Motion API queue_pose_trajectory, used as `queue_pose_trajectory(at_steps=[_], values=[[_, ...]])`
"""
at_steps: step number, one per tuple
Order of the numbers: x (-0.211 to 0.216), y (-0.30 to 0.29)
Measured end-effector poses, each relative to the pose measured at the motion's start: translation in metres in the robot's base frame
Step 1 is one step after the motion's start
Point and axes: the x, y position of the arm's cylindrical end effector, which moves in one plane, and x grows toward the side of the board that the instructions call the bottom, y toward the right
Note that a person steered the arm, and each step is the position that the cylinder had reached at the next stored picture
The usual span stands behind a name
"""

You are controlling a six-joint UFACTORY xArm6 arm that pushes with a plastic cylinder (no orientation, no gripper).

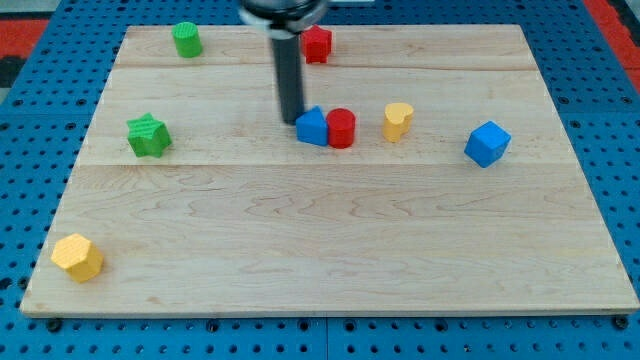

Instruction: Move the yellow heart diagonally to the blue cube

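The yellow heart (pixel 398 120) lies right of the board's middle, in its upper half. The blue cube (pixel 487 143) lies to its right and a little lower, near the board's right side. My tip (pixel 291 120) is at the end of the dark rod, just left of a blue block (pixel 312 127) that touches a red cylinder (pixel 341 128). The tip is well left of the yellow heart, with those two blocks between them.
A red block (pixel 317 44) and a green cylinder (pixel 187 40) lie near the view's top. A green star (pixel 149 135) lies at the left. A yellow block (pixel 77 257) lies at the bottom left corner of the wooden board (pixel 330 250).
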Motion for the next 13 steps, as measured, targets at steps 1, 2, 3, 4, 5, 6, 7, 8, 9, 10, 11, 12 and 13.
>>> queue_pose_trajectory(at_steps=[1,2,3,4,5,6,7,8,9,10,11,12,13], values=[[0.0,0.044],[0.023,0.052],[0.023,0.115],[0.022,0.106],[0.01,0.105],[-0.006,0.112],[0.009,0.208],[-0.001,0.2],[-0.003,0.307],[0.033,0.334],[0.082,0.318],[0.082,0.279],[0.059,0.278]])
